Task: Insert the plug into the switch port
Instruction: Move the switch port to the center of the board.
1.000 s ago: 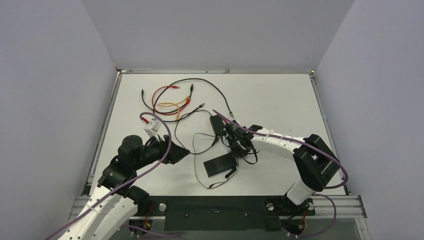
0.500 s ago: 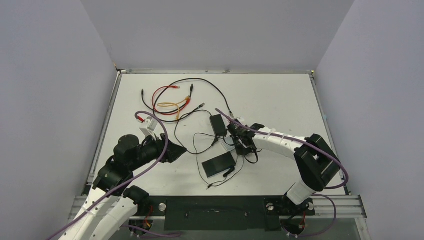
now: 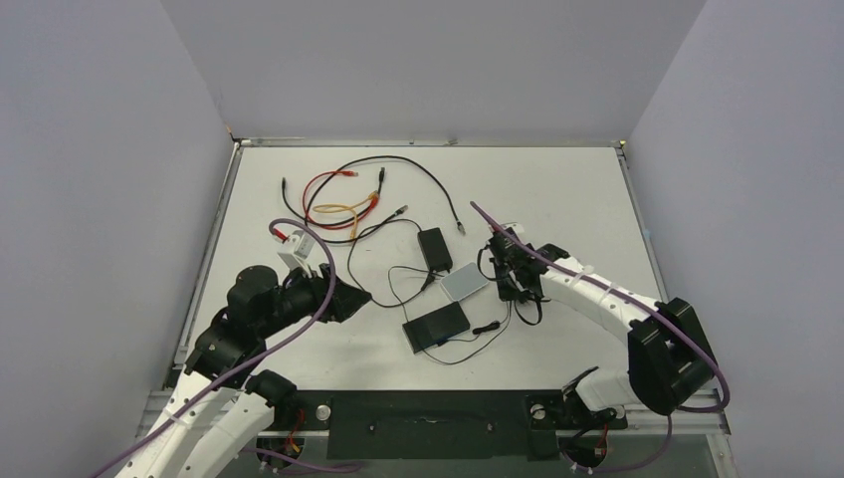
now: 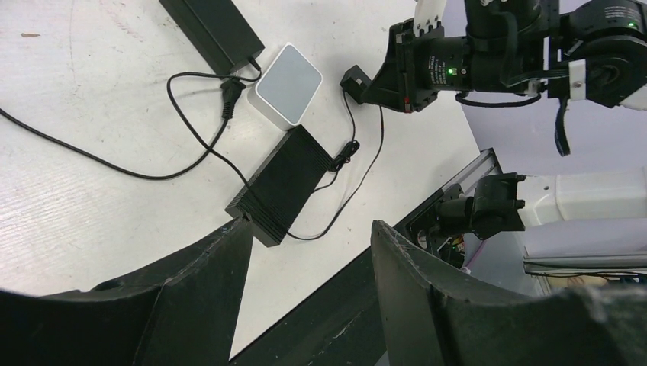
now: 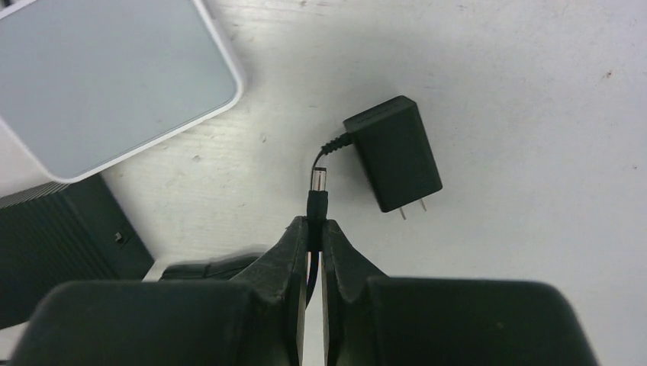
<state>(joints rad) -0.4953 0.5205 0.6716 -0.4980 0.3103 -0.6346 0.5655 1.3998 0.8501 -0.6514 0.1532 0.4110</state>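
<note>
The plug is pinched between the fingers of the right gripper, tip outward. The switch is seen to its left and nearer, long axis roughly left-right; the port cannot be made out. The left gripper is spread, empty.

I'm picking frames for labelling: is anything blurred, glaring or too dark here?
Top external: even, soft light, no glare, but the cables are tiny. Left wrist: table sharp, left gripper dark and soft-edged. Right wrist: plug crisp, right gripper slightly soft.
</note>
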